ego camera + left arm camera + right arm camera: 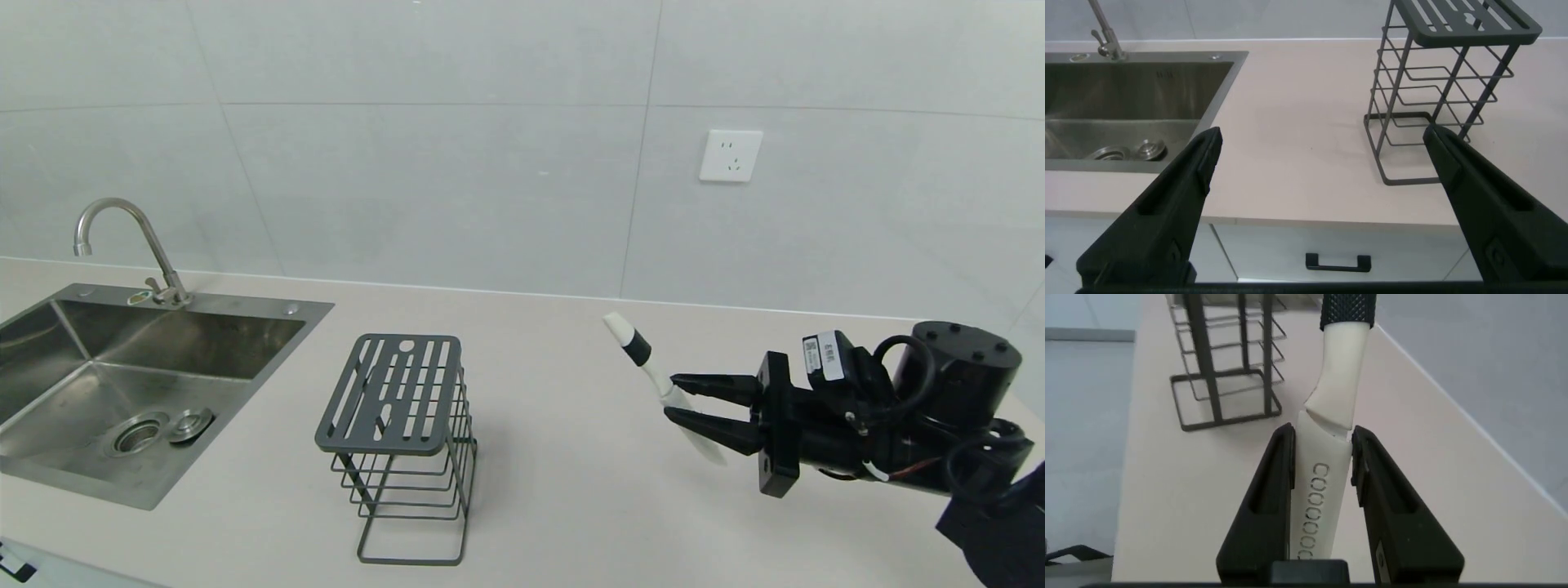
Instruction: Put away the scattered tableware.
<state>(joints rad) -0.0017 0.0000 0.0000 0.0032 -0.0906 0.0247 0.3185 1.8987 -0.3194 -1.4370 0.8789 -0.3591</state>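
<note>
At the right of the head view, the right gripper (671, 398) has its fingers clamped on the white utensil (639, 353). It is held clear of the table (571, 490), likely bound for the slotted rack (396, 392) at centre-left. The left gripper (1323, 135) has its fingers apart, empty.

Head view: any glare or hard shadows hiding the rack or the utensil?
Head view: even light; the rack casts only a faint, soft shadow on the counter; the sink shows dull reflections, no glare; the wall's tile lines bow slightly, a lens effect. Right wrist view: the utensil in the right pincer is evenly lit, unshadowed.
</note>
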